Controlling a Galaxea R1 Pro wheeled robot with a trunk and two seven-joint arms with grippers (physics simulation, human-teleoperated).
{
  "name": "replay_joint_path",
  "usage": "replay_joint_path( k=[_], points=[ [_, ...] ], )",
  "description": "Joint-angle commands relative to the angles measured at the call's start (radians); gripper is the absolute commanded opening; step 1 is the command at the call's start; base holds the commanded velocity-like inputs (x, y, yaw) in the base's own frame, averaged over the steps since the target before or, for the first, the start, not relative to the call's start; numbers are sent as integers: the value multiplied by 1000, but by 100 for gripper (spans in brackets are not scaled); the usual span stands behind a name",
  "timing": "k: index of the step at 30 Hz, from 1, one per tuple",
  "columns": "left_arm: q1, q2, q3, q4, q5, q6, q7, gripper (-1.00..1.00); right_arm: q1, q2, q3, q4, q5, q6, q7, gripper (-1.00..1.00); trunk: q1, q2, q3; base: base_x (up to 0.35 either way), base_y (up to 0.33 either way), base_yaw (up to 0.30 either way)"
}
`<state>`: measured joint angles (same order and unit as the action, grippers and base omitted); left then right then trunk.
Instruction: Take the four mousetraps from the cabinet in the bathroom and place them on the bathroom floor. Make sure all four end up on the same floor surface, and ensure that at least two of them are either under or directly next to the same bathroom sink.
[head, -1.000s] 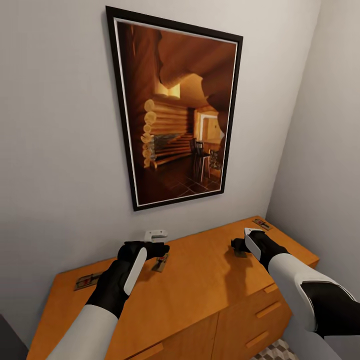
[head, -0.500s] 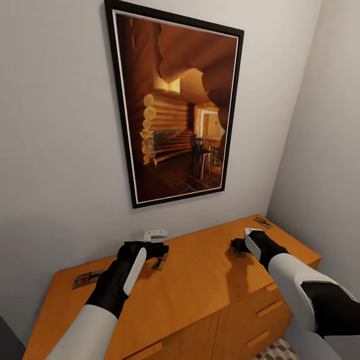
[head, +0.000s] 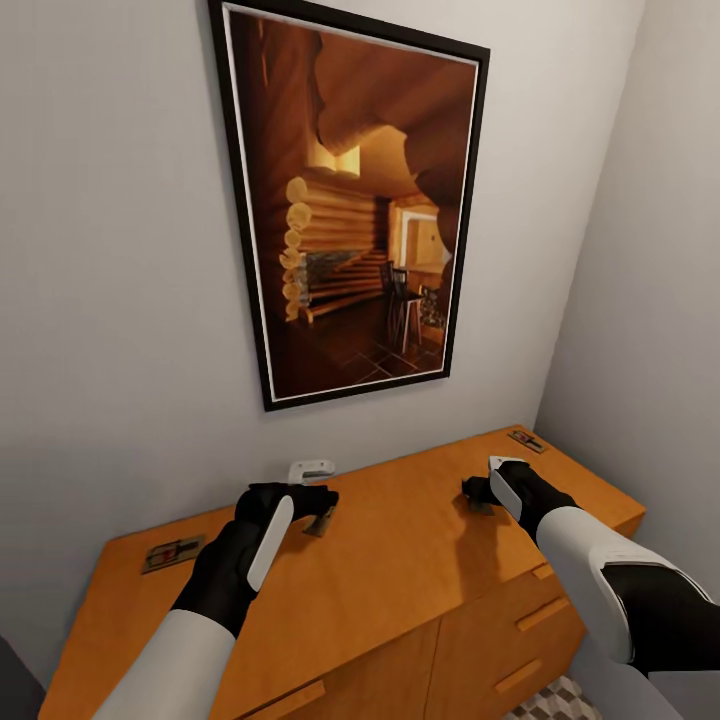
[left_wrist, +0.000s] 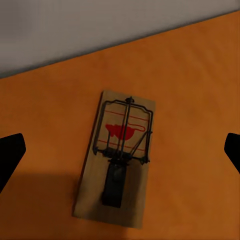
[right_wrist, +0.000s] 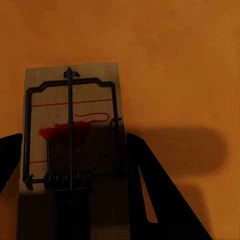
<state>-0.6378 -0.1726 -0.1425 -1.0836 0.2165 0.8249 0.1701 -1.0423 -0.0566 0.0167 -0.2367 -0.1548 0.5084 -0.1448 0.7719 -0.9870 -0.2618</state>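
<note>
1. Head view is showing the orange-brown cabinet (head: 400, 570) standing against a pale wall, under a framed picture (head: 350, 210) of a log interior.
2. Four mousetraps are on or just above the cabinet's flat top: a far-left mousetrap (head: 172, 553) near the left end, a second mousetrap (head: 322, 521) under the left gripper (head: 312, 492), a third mousetrap (head: 481, 506) held by the right gripper (head: 478, 490) just above the top, and a far-right mousetrap (head: 526, 441) near the back right corner.
3. Left wrist view is looking down on the second mousetrap (left_wrist: 117, 157), lying flat with its wire bar and red mark up; the left gripper's fingertips (left_wrist: 10, 155) are standing wide apart at either side, well clear of the board, so its jaws are open.
4. Right wrist view is showing the third mousetrap (right_wrist: 72, 145) held between the right gripper's dark fingers (right_wrist: 155, 185); the fingers are lying close along its edges.
5. A corner of the bathroom floor (head: 550, 702) with its cube pattern is showing below the drawer fronts.
</note>
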Motion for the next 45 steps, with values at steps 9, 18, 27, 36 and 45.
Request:
replay_joint_path(
  k=[9, 18, 27, 36, 45],
  points=[
    [0, -1, -2, -1, 12, 5, 6, 100, -1, -8, -1, -45, -4, -4, -8, -100, 0, -1, -1, 0, 0, 0],
    [0, -2, -2, -1, 12, 5, 3, 100, -1, -29, -7, -186, -8, 24, -7, -100, 0, -1, -1, 0, 0, 0],
    [-1, -2, -2, -1, 12, 5, 5, 100, -1, -30, -10, -390, -9, 305, -7, -100, 0, -1, -1, 0, 0, 0],
    [0, -1, -2, -1, 12, 5, 7, 100, -1, -31, -11, -467, -11, 454, -6, -100, 0, -1, -1, 0, 0, 0],
    [-1, -2, -2, -1, 12, 5, 8, 100, -1, -31, -11, -490, -10, 494, -7, -100, 12, -22, -11, 0, 0, 0]
  ],
)
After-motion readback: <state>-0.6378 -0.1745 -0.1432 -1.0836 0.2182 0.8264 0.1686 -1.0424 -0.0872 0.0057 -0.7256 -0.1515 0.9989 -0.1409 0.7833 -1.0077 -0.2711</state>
